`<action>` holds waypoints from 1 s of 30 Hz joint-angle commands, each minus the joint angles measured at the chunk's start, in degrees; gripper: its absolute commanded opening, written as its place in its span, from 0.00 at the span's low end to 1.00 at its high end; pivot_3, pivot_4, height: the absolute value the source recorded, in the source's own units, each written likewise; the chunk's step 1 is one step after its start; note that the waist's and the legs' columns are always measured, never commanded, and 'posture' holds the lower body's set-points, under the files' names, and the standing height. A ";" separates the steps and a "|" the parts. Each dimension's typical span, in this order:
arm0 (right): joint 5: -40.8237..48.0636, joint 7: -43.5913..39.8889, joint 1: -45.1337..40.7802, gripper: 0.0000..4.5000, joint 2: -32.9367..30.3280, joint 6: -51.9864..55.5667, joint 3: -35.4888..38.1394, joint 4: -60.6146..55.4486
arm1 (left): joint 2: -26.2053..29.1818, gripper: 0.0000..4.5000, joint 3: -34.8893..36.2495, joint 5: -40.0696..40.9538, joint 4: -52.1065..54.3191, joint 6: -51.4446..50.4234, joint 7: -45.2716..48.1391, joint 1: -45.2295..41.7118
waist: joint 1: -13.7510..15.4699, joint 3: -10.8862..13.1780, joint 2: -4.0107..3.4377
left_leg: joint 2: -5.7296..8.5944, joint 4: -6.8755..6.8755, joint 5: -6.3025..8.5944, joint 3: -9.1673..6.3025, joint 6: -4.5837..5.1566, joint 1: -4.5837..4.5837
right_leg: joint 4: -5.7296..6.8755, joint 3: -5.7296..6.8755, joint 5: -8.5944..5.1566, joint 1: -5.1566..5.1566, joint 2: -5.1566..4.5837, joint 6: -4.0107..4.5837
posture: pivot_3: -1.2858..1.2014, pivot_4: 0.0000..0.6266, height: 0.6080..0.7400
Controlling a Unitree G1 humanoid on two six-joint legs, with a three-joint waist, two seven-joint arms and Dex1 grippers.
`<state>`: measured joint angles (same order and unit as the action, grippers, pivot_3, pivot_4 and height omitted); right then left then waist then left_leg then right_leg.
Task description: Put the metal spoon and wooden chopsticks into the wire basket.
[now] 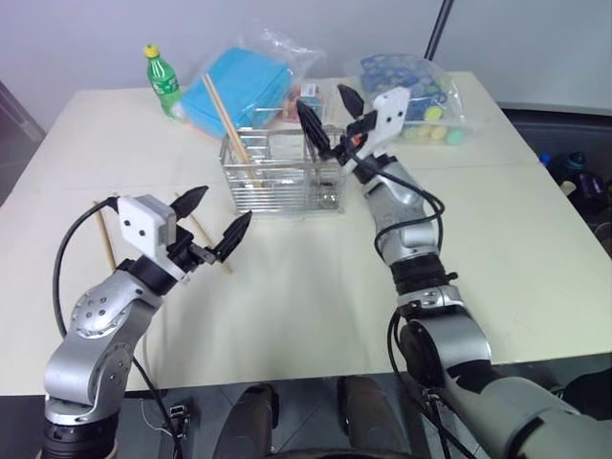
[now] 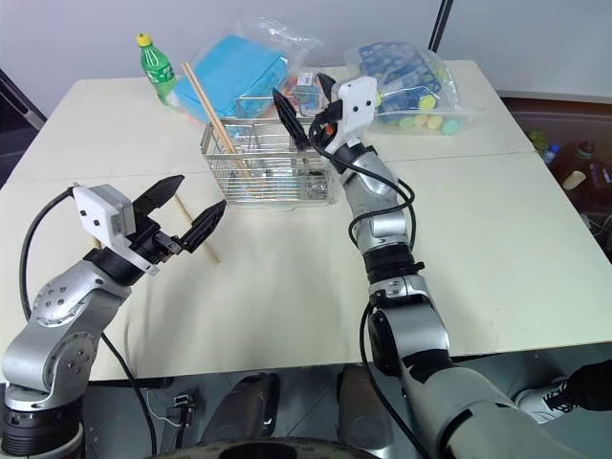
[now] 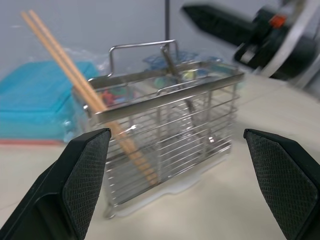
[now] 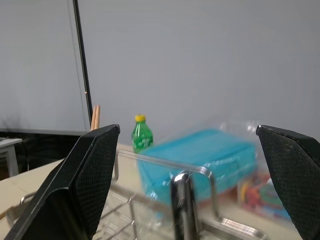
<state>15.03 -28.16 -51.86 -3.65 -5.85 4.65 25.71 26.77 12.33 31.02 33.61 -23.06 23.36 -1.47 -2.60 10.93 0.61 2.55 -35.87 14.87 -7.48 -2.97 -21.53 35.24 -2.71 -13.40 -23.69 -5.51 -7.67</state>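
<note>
wire basket (image 3: 165, 107): shiny metal; wooden chopsticks (image 3: 75, 80): matt wood; table (image 1: 306, 296): matt

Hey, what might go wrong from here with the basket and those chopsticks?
1. The right end effector hangs open just above the wire basket; pulling away, a finger might catch the rim and tip it.
2. The chopsticks in the basket lean far out over one end, so a knock could spill them.
3. More chopsticks lie on the table partly hidden behind the open left end effector, so reaching for them may push them away.
</note>
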 commanded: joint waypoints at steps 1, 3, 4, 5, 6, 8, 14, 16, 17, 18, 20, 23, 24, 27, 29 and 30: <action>2.00 -2.22 0.20 0.99 -2.80 4.75 -0.84 -10.19 | -1.21 1.00 2.65 -2.70 -0.77 2.80 -2.44 1.42 | 0.08 0.00 0.00 | 0.00 0.00 0.00 0.00 0.00 0.00 | -0.01 0.00 0.00 0.00 0.00 0.00 | 0.52 0.24 1.00; 3.22 -3.60 1.32 0.99 -5.83 9.00 -0.62 -15.21 | -2.87 1.00 4.00 -3.52 -1.67 3.70 -4.63 2.07 | 0.16 0.00 0.00 | 0.00 0.00 0.00 0.00 0.00 -0.01 | -0.02 0.00 0.00 0.01 0.00 0.00 | 0.52 0.24 1.00; 3.91 -4.20 1.85 0.99 -7.24 10.96 -0.51 -17.47 | -3.58 1.00 4.54 -3.79 -1.90 3.93 -5.52 2.36 | 0.25 0.00 0.00 | 0.00 -0.01 0.00 0.00 0.00 -0.01 | -0.03 0.00 0.00 0.02 0.00 0.00 | 0.52 0.24 1.00; 4.60 -4.89 2.52 0.99 -8.84 12.99 -0.42 -19.76 | -4.12 1.00 4.95 -4.21 -2.05 4.23 -6.11 2.81 | 0.29 -0.01 0.02 | 0.00 -0.02 0.00 -0.01 0.00 -0.02 | -0.04 0.00 0.00 0.03 -0.01 0.00 | 0.52 0.24 1.00; 5.27 -5.44 3.12 0.99 -10.19 14.78 -0.28 -21.70 | -4.51 1.00 5.24 -4.58 -2.22 4.51 -6.49 3.25 | 0.33 -0.01 0.02 | 0.00 -0.03 0.00 -0.01 0.00 -0.02 | -0.05 0.00 0.00 0.04 -0.01 0.00 | 0.52 0.24 1.00; 6.70 -6.47 4.47 0.99 -12.86 18.21 -0.04 -25.39 | -5.25 1.00 5.60 -5.42 -2.70 5.15 -7.09 4.26 | 0.34 -0.01 0.02 | 0.00 -0.04 0.00 0.00 0.00 -0.02 | -0.06 0.00 0.00 0.06 -0.02 0.00 | 0.52 0.24 1.00; 11.24 -10.75 12.59 0.99 -21.31 26.92 1.16 -35.73 | -7.67 1.00 4.15 -9.41 -4.97 7.38 -8.64 7.97 | 0.29 -0.02 0.03 | 0.00 -0.03 0.00 0.01 0.01 -0.02 | -0.09 0.00 -0.01 0.08 -0.02 0.00 | 0.52 0.24 1.00; 12.22 -11.96 15.59 0.99 -23.55 28.40 1.71 -38.11 | -8.70 1.00 3.44 -10.27 -4.91 7.61 -9.39 8.98 | 0.47 -0.01 0.03 | 0.00 -0.04 0.01 0.01 0.01 -0.03 | -0.13 0.00 -0.01 0.10 -0.02 0.00 | 0.52 0.24 1.00; 12.82 -12.76 17.51 0.99 -24.78 29.09 1.96 -39.46 | -9.19 1.00 3.05 -11.04 -5.01 7.84 -9.80 9.46 | 0.47 -0.01 0.04 | 0.00 -0.05 0.01 0.01 0.01 -0.03 | -0.14 0.00 -0.01 0.13 -0.03 0.00 | 0.52 0.24 1.00; 13.26 -13.20 18.68 0.99 -25.54 29.56 2.10 -40.34 | -9.51 1.00 2.83 -11.58 -5.08 7.99 -10.00 9.73 | 0.54 -0.01 0.04 | 0.00 -0.07 0.01 0.02 0.01 -0.03 | -0.15 0.00 -0.01 0.12 -0.02 0.00 | 0.52 0.24 1.00; 14.46 -14.84 22.49 0.99 -27.29 30.18 2.60 -42.61 | -9.89 1.00 1.87 -13.63 -6.00 8.90 -10.30 10.62 | 0.66 -0.01 0.05 | 0.00 -0.08 0.01 0.02 0.01 -0.02 | -0.16 0.00 -0.02 0.16 -0.02 0.00 | 0.52 0.24 1.00; 11.75 -22.03 29.79 0.99 -30.38 21.74 1.47 -42.17 | -10.13 1.00 0.24 -18.66 -8.76 11.23 -11.92 10.66 | 1.12 -0.03 0.07 | 0.00 -0.10 0.01 0.04 0.02 0.00 | -0.19 0.01 -0.08 0.20 -0.02 0.10 | 0.52 0.24 1.00; 10.79 -23.83 31.84 0.99 -31.15 19.19 1.13 -41.48 | -10.35 1.00 0.01 -19.65 -9.39 11.56 -12.58 10.29 | 1.41 -0.03 0.07 | -0.01 -0.10 0.02 0.06 0.02 0.02 | -0.21 0.01 -0.10 0.22 -0.02 0.13 | 0.52 0.24 1.00; 9.69 -26.69 35.69 0.99 -32.24 15.22 0.90 -39.75 | -10.89 1.00 0.08 -20.80 -10.58 11.97 -13.78 8.75 | 1.69 -0.02 0.08 | -0.01 -0.15 0.02 0.11 0.02 0.02 | -0.23 0.00 -0.10 0.23 -0.03 0.12 | 0.52 0.24 1.00; 9.02 -28.52 37.89 0.99 -32.76 12.95 0.74 -39.10 | -11.14 1.00 0.38 -21.67 -11.37 12.11 -14.74 7.69 | 1.87 -0.02 0.08 | -0.02 -0.17 0.02 0.10 0.02 0.02 | -0.22 0.01 -0.08 0.24 -0.02 0.08 | 0.52 0.24 1.00; 8.80 -29.39 38.64 0.99 -33.03 12.04 0.56 -39.25 | -11.25 1.00 0.49 -21.93 -11.59 12.17 -15.00 7.44 | 1.92 -0.02 0.08 | -0.02 -0.17 0.02 0.10 0.02 0.03 | -0.22 0.01 -0.04 0.25 -0.02 0.01 | 0.52 0.24 1.00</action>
<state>23.81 -56.09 -13.38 -35.82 8.68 4.77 -12.54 15.56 12.20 10.03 21.31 -12.08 9.23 6.33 -0.68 10.90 0.70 2.53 -36.05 14.89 -7.38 -2.95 -21.50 35.03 -2.70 -13.42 -23.44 -5.54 -7.70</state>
